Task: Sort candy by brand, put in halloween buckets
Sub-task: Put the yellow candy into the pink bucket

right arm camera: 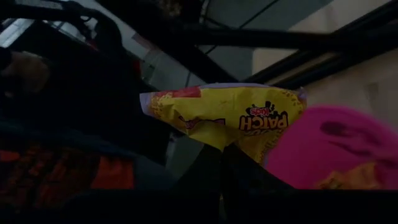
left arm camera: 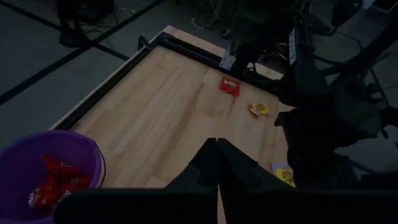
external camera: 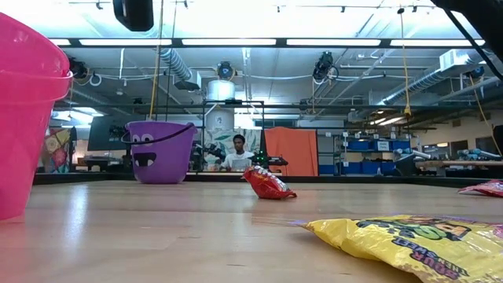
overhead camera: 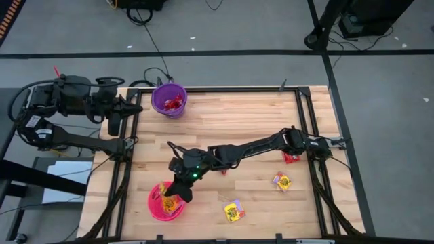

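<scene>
The right claw (overhead camera: 178, 196) is hanging over the pink bucket (overhead camera: 157, 210) at the near edge of the worktop (overhead camera: 224, 122), its fingers pinching a yellow candy packet (right arm camera: 224, 115) just above the rim. The left claw (overhead camera: 114, 126) is waiting off the worktop's left edge, pressed together and empty, beside the purple bucket (overhead camera: 169, 100), which is holding red packets (left arm camera: 53, 183). Two yellow packets (overhead camera: 234, 211) and two red ones (overhead camera: 291, 158) are lying loose on the wood.

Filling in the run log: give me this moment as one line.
right end effector: shut on yellow packet, above pink bucket | left end effector: shut, parked by purple bucket
</scene>
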Controlling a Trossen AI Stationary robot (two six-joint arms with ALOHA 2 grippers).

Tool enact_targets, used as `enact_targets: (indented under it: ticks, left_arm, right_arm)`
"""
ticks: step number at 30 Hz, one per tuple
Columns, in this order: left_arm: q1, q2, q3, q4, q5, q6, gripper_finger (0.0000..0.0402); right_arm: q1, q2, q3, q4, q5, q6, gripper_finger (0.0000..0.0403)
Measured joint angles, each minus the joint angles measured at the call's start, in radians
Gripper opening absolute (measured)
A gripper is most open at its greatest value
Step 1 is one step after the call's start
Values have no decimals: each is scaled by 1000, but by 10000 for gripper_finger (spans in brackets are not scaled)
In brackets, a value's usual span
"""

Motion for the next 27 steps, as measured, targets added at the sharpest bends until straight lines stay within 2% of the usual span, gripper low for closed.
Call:
enact_targets:
  ticks: [5, 11, 18, 22, 27]
  left_arm:
    - [0, 0, 0, 0, 5, 0, 6]
    - [0, 0, 0, 0, 9, 0, 6]
    - [0, 0, 0, 0, 9, 0, 6]
    - [0, 0, 0, 0, 9, 0, 6]
    - [0, 0, 0, 0, 9, 0, 6]
  right_arm:
    - [0, 0, 0, 12, 10, -12, 24]
    - [0, 0, 0, 56, -94, -15, 97]
    - [0, 0, 0, 109, -88, -7, 172]
    - [-1, 0, 0, 109, -88, -5, 192]
    - [-1, 0, 0, 109, -90, 7, 199]
